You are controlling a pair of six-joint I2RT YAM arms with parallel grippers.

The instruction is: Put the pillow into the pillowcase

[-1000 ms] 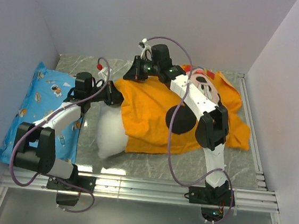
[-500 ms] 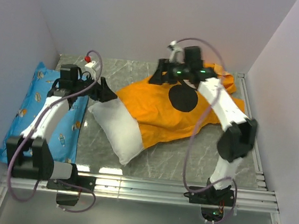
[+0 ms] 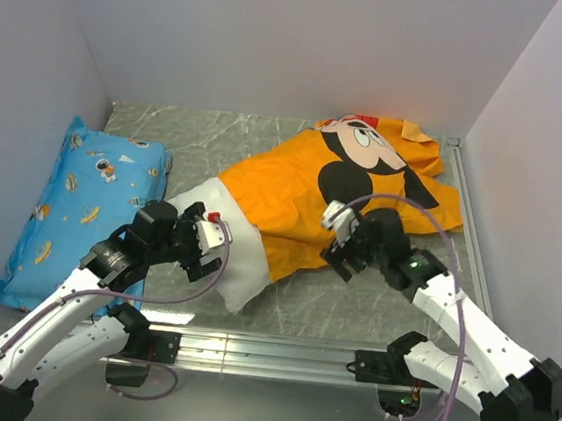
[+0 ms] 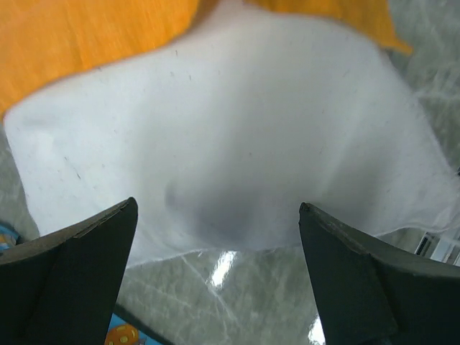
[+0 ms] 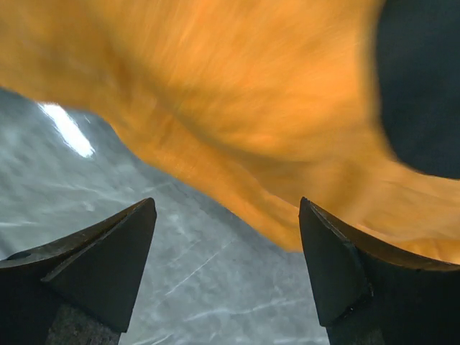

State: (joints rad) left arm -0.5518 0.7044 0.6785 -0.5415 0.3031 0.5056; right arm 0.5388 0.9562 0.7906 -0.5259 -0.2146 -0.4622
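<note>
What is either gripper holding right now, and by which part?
Nothing: the left gripper and the right gripper both stand open and empty.

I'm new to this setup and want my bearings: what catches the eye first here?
The orange pillowcase with a big mouse face sprawls across the middle of the table, a white pillow poking from its near-left end. A blue cartoon-print pillow lies at the far left.

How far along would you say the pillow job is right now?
Partly done: much of the pillow lies inside the orange pillowcase, with one white end sticking out. Nothing is in hand: the left end effector and right end effector are both open, empty. Left: getting that exposed end inside.
</note>
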